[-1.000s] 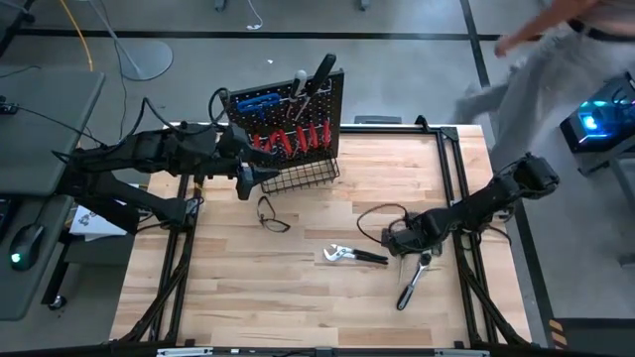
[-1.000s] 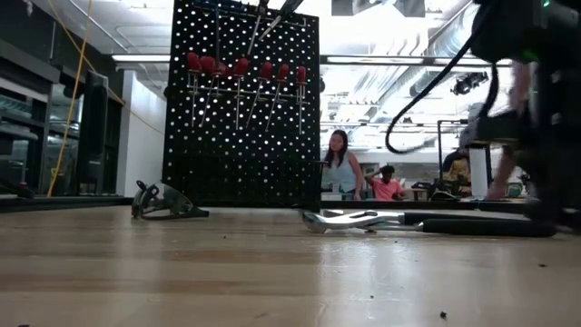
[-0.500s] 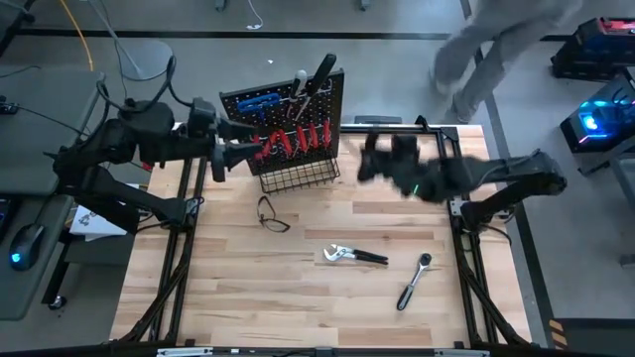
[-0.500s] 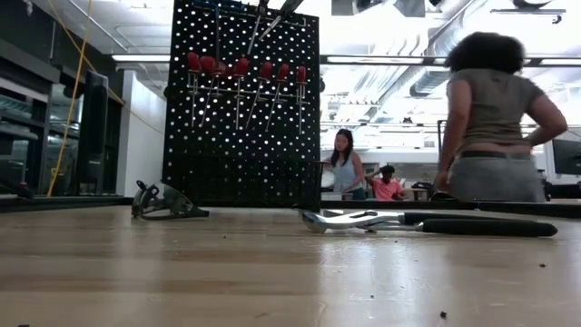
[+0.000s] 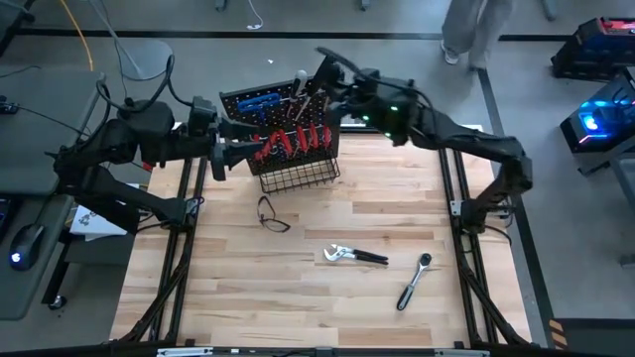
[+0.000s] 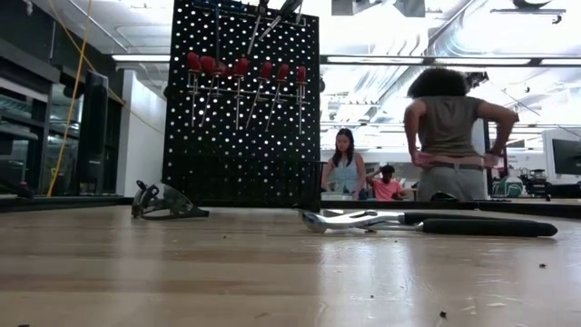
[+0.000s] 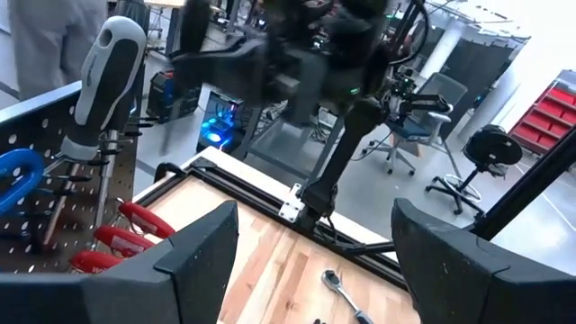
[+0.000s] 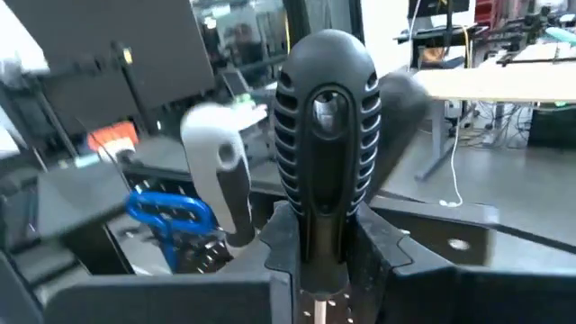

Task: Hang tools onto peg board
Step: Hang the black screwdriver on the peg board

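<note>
The black peg board (image 5: 288, 124) stands at the table's far side, with red-handled screwdrivers (image 5: 293, 139), a blue T-key (image 5: 260, 100) and a grey-handled tool (image 5: 300, 79) hanging on it. At the board's top right corner my right gripper (image 5: 342, 87) is shut on a black-handled screwdriver (image 8: 326, 135). My left gripper (image 5: 220, 149) is open and holds nothing, beside the board's left edge. Silver pliers (image 5: 354, 256) and a chrome ratchet (image 5: 413, 281) lie flat on the table. My right gripper pinches the screwdriver between its two fingers (image 8: 281, 238) at the handle's lower end (image 8: 322, 270), where the silver shaft begins. The fingers point level, from the table's right toward the board, across the tool. The ribbed handle stands upright above them, lifted clear.
A wire basket (image 5: 298, 174) juts from the board's bottom toward the near side. A pair of dark glasses lies near the basket. A person (image 6: 449, 136) stands beyond the table's far right. Bare wood spreads along the near edge.
My right gripper has risen from the table beside the ratchet and swung far and left to the board's top, tipping from pointing down to level. My left gripper has lifted from in front of the basket. A person has walked past behind.
</note>
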{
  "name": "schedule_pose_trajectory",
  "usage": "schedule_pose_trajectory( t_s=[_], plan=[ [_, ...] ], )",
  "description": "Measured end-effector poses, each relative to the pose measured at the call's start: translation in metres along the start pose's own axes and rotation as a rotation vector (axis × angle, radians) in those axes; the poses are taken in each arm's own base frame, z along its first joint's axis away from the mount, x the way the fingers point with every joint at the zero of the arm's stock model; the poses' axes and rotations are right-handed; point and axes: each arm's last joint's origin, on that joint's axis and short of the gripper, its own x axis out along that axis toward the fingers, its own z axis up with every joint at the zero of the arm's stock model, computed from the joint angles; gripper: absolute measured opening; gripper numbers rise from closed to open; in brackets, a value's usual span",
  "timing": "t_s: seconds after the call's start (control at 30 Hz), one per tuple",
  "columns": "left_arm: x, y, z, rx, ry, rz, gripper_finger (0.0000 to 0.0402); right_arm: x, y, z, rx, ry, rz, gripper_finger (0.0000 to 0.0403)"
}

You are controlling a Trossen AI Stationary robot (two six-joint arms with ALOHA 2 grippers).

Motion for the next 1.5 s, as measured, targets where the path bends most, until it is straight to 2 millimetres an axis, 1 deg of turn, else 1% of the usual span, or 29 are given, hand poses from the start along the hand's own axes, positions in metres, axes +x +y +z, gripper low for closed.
schedule_pose_trajectory(
  t_s=[0.07,0.13,0.2,0.33,0.43,0.5,0.67,0.8,0.97,1.13,1.33,1.5],
  plan=[
    [0.0,0.0,0.0,0.0,0.001,0.0,0.0268,0.011,0.002,-0.003,-0.039,0.01,0.0,0.0043],
    [0.0,0.0,0.0,0.0,0.002,0.001,0.0268,0.015,0.005,0.002,-0.07,-0.004,-0.016,0.0042],
    [0.0,0.0,0.0,0.0,0.001,0.0,0.0268,0.014,0.005,0.01,-0.099,-0.015,-0.072,0.0042],
    [0.0,0.0,0.0,0.001,0.003,0.0,0.0268,0.005,0.005,0.028,-0.149,-0.014,-0.088,0.0042],
    [0.0,0.0,0.0,0.011,0.002,0.002,0.0268,0.0,-0.002,0.043,-0.174,-0.047,-0.15,0.0042],
    [0.0,0.0,0.0,0.019,0.001,0.002,0.0268,0.0,-0.006,0.048,-0.193,-0.061,-0.189,0.0042],
    [0.0,0.0,0.0,0.019,0.001,0.002,0.0268,0.006,-0.017,0.049,-0.182,-0.064,-0.226,0.0042],
    [0.0,0.0,0.0,0.02,0.002,0.002,0.0268,0.016,-0.023,0.052,-0.16,-0.112,-0.242,0.0042],
    [0.0,0.0,0.0,0.019,0.001,0.002,0.0268,0.025,-0.023,0.052,-0.143,-0.149,-0.217,0.0042],
    [0.0,0.0,0.0,0.02,0.002,0.002,0.0268,0.034,-0.02,0.043,-0.115,-0.129,-0.178,0.0042],
    [0.0,0.0,0.0,0.031,0.001,0.004,0.0268,0.033,-0.016,0.044,-0.05,-0.147,-0.138,0.0042],
    [0.0,0.0,0.0,0.035,0.0,0.008,0.0268,0.032,-0.012,0.046,-0.015,-0.161,-0.069,0.0042]
  ],
)
